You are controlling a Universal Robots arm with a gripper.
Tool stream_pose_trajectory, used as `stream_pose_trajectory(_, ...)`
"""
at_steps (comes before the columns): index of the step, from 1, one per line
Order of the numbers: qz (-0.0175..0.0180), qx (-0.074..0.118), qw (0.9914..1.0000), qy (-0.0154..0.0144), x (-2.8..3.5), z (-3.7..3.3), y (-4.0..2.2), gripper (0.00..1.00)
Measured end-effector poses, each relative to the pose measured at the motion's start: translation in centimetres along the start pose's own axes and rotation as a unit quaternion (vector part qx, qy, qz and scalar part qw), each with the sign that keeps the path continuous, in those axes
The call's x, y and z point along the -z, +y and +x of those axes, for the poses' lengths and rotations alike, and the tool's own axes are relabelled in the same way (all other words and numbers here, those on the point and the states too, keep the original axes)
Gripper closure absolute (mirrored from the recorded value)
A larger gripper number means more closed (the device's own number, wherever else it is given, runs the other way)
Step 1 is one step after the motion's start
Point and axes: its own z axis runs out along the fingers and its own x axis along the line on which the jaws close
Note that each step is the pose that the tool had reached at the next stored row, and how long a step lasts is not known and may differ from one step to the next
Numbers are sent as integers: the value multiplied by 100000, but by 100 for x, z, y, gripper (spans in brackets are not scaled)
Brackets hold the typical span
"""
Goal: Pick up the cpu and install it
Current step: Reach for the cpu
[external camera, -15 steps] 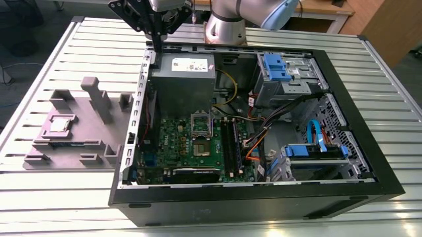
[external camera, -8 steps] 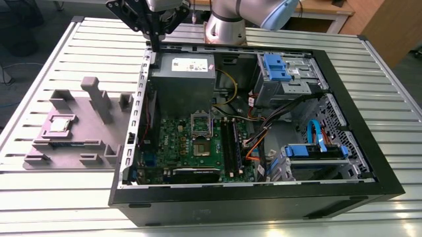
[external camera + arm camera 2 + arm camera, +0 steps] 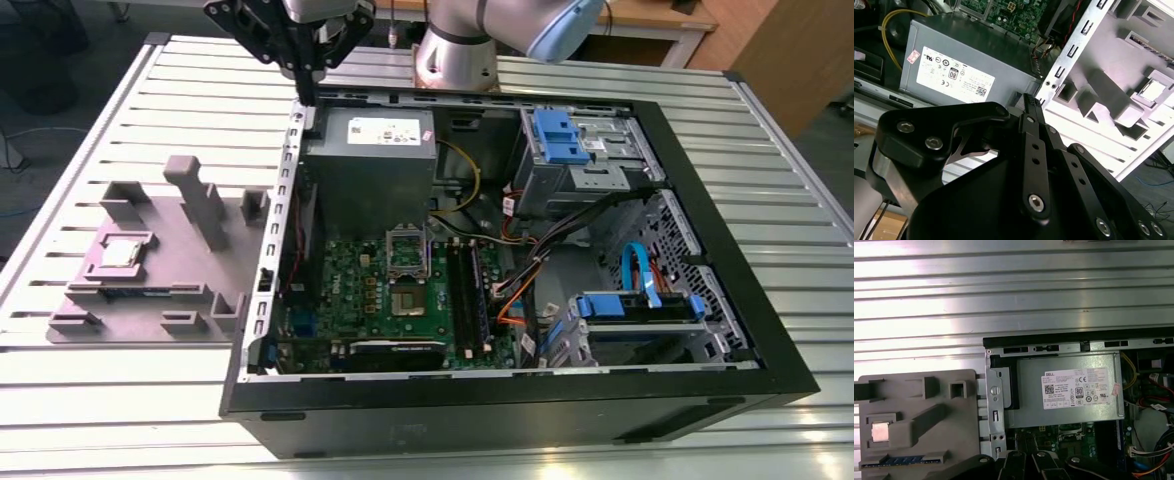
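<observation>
One cpu (image 3: 123,250) sits on the grey fixture (image 3: 160,272); the gripper (image 3: 308,93), top cropped, is closed, empty.

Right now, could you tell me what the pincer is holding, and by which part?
Nothing; the pincer is empty, the cpu lies in the grey holder.

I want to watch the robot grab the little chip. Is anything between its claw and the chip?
Nothing visible covers the cpu; its top lies bare in the grey holder. Only the holder's tall posts stand between it and the gripper, which hangs higher up.
</observation>
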Motion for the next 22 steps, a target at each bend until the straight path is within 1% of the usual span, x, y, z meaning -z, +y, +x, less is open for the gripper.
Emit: stream_pose_trajectory(22,-3,41,100000,0,6,264,-19,89)
